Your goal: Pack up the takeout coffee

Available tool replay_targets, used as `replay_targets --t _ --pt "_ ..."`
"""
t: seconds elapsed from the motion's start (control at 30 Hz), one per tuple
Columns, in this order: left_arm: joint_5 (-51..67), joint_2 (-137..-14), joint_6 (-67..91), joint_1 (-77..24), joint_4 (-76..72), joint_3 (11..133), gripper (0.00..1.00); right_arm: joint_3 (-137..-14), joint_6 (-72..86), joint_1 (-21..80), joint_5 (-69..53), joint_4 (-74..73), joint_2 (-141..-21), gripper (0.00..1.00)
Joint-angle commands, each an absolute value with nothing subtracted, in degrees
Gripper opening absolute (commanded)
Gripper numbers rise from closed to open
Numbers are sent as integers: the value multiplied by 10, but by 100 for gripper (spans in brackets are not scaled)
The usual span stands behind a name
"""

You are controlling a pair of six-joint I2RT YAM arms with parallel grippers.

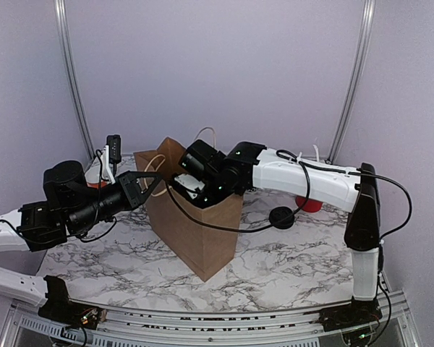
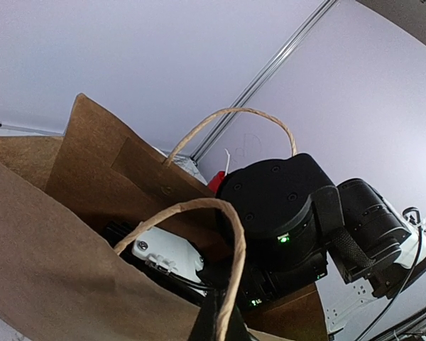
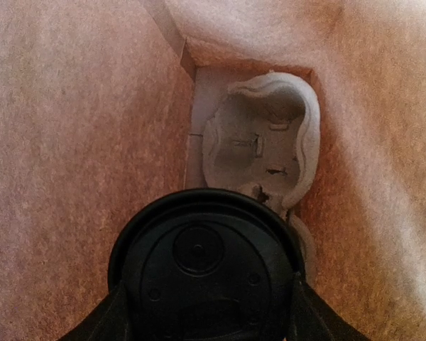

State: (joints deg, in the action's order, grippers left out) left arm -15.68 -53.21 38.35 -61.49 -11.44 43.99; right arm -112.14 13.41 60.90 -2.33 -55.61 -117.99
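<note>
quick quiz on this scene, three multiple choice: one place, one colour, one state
1. Where is the right gripper? A on bare tabletop B inside the brown paper bag C against the back wall
2. What colour is the lidded paper takeout coffee cup, seen from above? A white B red C black
3. How is the left gripper? A shut on the bag's twine handle B wide open C gripping a lid
Answers: B, bag walls fill its camera view; C, its lid shows black; A, the handle runs into its closed fingers.
</note>
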Motion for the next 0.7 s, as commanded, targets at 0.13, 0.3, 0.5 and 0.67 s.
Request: replay_targets --t 0.13,0.3,0.5,0.67 --pt "-173 -538 371 -616 -131 459 0 -1202 115 615 21 -646 -1189 52" --pt "-170 -545 371 -616 -132 462 0 -1214 119 616 21 -651 -1180 52" --pt "-171 -546 372 -616 -131 461 0 -1195 116 623 8 -658 -1180 52" --pt "-170 -547 373 -616 -128 461 0 -1156 118 625 5 -652 -1170 52"
